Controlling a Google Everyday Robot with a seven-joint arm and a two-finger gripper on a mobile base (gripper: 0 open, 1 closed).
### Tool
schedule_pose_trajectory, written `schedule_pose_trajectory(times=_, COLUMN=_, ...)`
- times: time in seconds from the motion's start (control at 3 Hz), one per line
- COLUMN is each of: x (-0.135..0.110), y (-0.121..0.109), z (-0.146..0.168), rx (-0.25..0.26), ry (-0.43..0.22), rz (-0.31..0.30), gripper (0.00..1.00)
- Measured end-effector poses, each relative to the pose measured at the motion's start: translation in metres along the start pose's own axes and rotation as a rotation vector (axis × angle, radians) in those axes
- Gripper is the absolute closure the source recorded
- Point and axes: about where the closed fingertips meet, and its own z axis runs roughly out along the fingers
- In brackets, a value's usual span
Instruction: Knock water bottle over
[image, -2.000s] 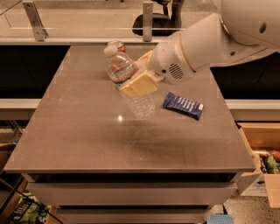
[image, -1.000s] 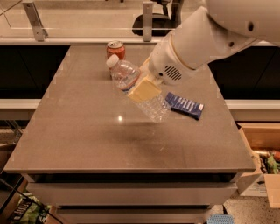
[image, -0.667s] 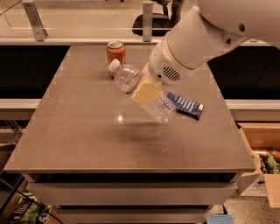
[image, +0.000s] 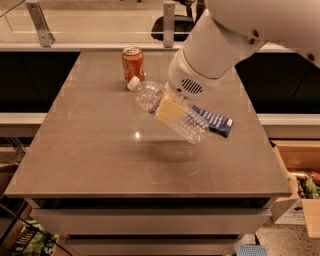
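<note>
The water bottle (image: 147, 95) is clear ribbed plastic with a white cap (image: 133, 83). It is tilted almost flat above the middle of the table, cap toward the back left and base toward the front right. My gripper (image: 169, 111) comes down from the white arm at the upper right. It is shut across the bottle's middle, with a tan finger pad (image: 170, 108) lying over the label. The bottle's shadow falls on the table beneath it, so it looks lifted off the surface.
An orange soda can (image: 133, 63) stands upright just behind the bottle's cap. A blue snack packet (image: 217, 121) lies flat to the right of the bottle's base. The grey table (image: 95, 155) has a railing behind it. Cardboard boxes (image: 300, 180) stand on the floor at the right.
The bottle has tipped further, from steeply leaning to almost flat. The gripper and bottle shifted right and forward, uncovering the soda can behind.
</note>
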Motion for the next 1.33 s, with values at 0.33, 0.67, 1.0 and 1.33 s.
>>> schedule_pose_trajectory(times=0.33, x=0.002, y=0.001, z=0.011, rx=-0.023, ry=0.039, rz=-0.007, gripper=1.0)
schedule_pose_trajectory(times=0.67, x=-0.003, y=0.007, z=0.026, rx=-0.056, ry=0.057, rz=-0.03, gripper=1.0)
schedule_pose_trajectory(times=1.0, x=-0.007, y=0.016, z=0.043, rx=-0.1, ry=0.085, rz=-0.052, gripper=1.0)
schedule_pose_trajectory(times=1.33, x=-0.01, y=0.027, z=0.064, rx=-0.157, ry=0.102, rz=-0.069, gripper=1.0)
